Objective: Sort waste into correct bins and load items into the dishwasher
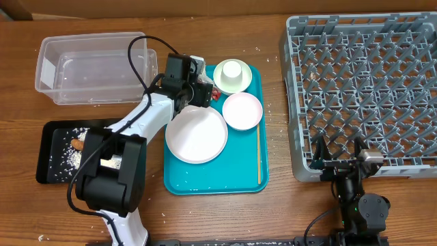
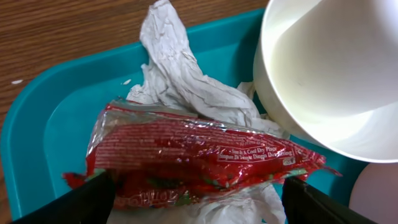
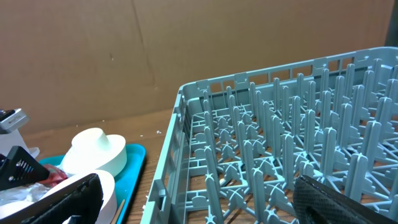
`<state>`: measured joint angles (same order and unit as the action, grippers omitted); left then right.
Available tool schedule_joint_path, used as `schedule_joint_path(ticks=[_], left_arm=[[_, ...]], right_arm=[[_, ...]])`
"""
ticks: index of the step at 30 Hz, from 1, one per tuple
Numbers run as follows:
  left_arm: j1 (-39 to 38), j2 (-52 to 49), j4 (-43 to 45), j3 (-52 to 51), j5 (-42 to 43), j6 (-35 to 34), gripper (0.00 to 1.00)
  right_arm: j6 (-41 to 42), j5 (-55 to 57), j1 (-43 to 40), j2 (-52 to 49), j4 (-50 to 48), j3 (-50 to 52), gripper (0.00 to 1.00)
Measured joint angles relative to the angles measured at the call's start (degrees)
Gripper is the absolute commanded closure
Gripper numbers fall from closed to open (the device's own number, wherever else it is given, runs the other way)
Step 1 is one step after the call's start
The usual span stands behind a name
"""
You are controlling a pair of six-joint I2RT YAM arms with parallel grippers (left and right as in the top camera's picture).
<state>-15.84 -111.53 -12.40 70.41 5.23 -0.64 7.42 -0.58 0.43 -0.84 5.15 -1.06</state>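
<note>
Left jaws: standing wide over the far-left corner of the teal tray [image 1: 212, 179], one finger [image 2: 87, 202] past each end of the red wrapper [image 2: 199, 155]. They are straddling it rather than gripping it; whether a pad is touching the foil I cannot tell.
Red wrapper: one, lying across the crumpled napkin [image 2: 180, 81] in that far-left corner, just beside a white dish.
Why there: the wrapper is sitting on top of the paper, so it looks like the piece to lift first. I am reading this as the approach to a pick.
Right jaws: gaping wide with nothing between them, hanging at the near edge of the grey dish rack [image 1: 369, 82], well apart from the tray. They are probably waiting there for dishes.
Bins: two. The clear tub [image 1: 89, 68] is sitting at the far left. The black tray [image 1: 49, 164] is lying nearer, carrying rice grains [image 1: 68, 158] and one orange-brown stick [image 1: 78, 142], so food scraps appear to be going there.
Dishes: all are resting on the teal tray, none in the rack. I am counting one large plate [image 1: 196, 134], one small bowl [image 1: 242, 111] and a far stack [image 1: 232, 75] that may be a cup with a second bowl.
Napkins: at least one is showing; more may be hiding under the wrapper.
Wooden stick [image 1: 258, 154]: one, lying along the tray's right edge.
</note>
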Motion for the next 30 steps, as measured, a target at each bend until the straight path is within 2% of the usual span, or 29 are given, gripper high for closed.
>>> schedule_joint_path(ticks=[9,19,30], left_arm=[[-1.25,-0.59,-1.25,0.0,0.13,2.12,0.18],[-1.25,-0.59,-10.29,0.5,0.13,2.34,0.16],[-1.25,-0.59,-11.63,0.79,-0.81,2.51,0.39]], right_arm=[[0.02,0.02,0.0,0.0,-0.02,0.0,0.0],[0.0,0.0,0.0,0.0,0.0,0.0,0.0],[0.0,0.0,0.0,0.0,0.0,0.0,0.0]])
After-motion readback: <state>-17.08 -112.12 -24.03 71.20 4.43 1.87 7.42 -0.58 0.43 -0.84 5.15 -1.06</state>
